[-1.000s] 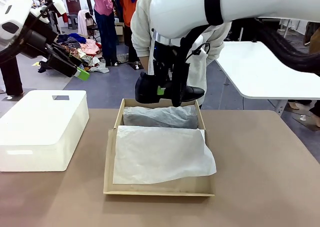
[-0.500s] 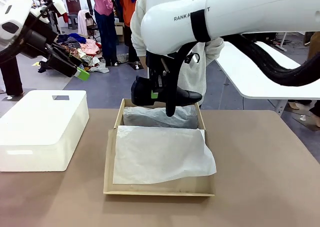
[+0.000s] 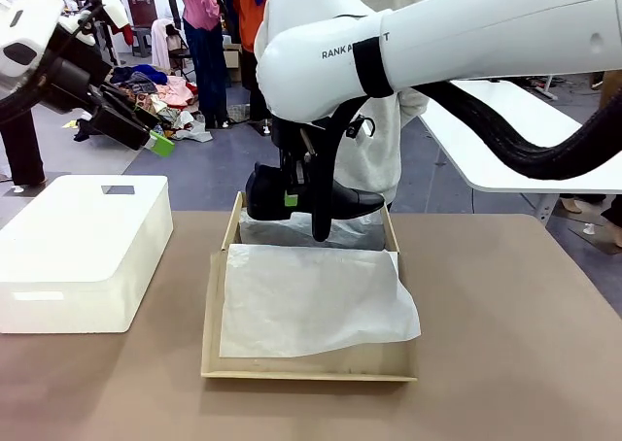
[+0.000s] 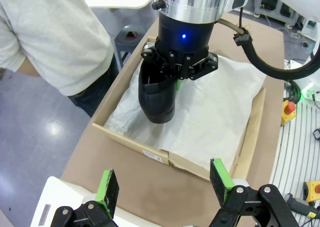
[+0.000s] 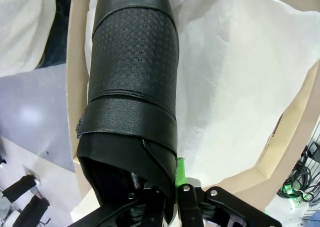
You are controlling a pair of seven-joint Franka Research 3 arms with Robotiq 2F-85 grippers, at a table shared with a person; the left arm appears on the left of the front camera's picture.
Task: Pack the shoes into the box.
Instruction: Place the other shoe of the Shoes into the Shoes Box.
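Note:
One glossy black shoe hangs level just above the far end of the brown cardboard box, toe to the picture's right. My right gripper is shut on its heel collar. The right wrist view looks down the shoe from that gripper to the white tissue paper and the box rim. In the left wrist view the shoe hangs under the right gripper, over the box. My left gripper is open, raised at the far left. The other shoe is hidden.
A larger white box stands on the table's left side. A person in a white top stands right behind the cardboard box at the far edge. A white table is at the back right. Loose tissue paper covers the box's near part.
My right arm has carried the shoe a little down and to the left, closer to the box's far end. The left arm has stayed still.

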